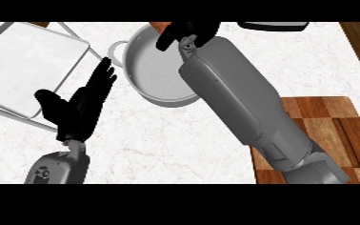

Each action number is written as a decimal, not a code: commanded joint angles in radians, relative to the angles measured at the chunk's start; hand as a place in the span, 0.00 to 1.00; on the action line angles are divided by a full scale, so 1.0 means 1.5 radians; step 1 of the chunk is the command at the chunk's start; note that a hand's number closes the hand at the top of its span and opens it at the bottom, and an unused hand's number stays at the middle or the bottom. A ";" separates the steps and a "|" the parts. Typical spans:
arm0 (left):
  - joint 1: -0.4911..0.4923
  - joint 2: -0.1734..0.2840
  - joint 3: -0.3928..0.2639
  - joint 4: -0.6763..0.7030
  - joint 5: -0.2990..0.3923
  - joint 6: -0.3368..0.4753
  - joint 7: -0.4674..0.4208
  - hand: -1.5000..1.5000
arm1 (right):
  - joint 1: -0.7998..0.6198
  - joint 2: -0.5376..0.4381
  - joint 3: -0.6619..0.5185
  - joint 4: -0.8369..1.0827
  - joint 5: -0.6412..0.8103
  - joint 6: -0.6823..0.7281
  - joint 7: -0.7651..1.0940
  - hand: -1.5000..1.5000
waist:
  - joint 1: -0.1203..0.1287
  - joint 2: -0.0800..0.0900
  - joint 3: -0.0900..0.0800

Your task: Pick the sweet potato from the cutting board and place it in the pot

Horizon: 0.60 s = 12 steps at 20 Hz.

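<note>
Right robot hand over the pot's far rim, left one idle.

The marble surface (183, 138) carries a wooden cutting board (320, 119) at the right and a grey pot (151, 64) near the middle. The right robot hand (186, 31) hangs over the pot's far rim, fingers curled round something orange-brown, seemingly the sweet potato (161, 27), mostly hidden. The left robot hand (79, 107) rests open beside the pot, fingers straight.

The counter (183, 138) is white stone with thin grey lines in it. A shiny metal tray (32, 69) lies at the left side. A dark thing (274, 25) sits at the top edge. Brown wood (349, 33) shows at the top right corner.
</note>
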State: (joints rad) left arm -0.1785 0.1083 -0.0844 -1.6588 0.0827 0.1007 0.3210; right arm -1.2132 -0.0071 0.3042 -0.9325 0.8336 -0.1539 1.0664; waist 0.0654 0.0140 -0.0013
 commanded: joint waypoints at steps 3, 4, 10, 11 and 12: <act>0.003 0.020 0.019 -0.013 0.019 -0.018 0.018 0.50 | 0.018 0.005 -0.025 0.049 -0.116 -0.153 0.027 0.00 | 0.006 -0.001 0.000; 0.005 -0.003 -0.008 -0.013 -0.003 0.000 0.014 0.50 | 0.010 0.005 -0.034 0.074 -0.129 -0.185 0.006 0.00 | 0.013 0.002 0.001; 0.010 -0.004 -0.001 0.001 -0.001 -0.004 -0.005 0.50 | -0.001 0.005 -0.023 0.060 -0.083 -0.401 -0.055 0.00 | -0.002 -0.002 0.000; -0.010 0.006 0.018 0.005 0.011 -0.008 0.007 0.50 | 0.007 0.005 -0.005 0.056 -0.077 -0.439 -0.043 0.00 | -0.004 -0.003 0.000; 0.013 0.000 0.012 0.008 -0.006 0.005 -0.014 0.50 | 0.000 0.005 -0.033 0.061 -0.060 -0.452 -0.068 0.00 | -0.015 -0.004 0.000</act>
State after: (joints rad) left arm -0.1773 0.1069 -0.0758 -1.6481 0.0850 0.0957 0.3169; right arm -1.2020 -0.0047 0.2756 -0.8491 0.6951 -0.6238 0.9622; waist 0.0630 0.0122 -0.0008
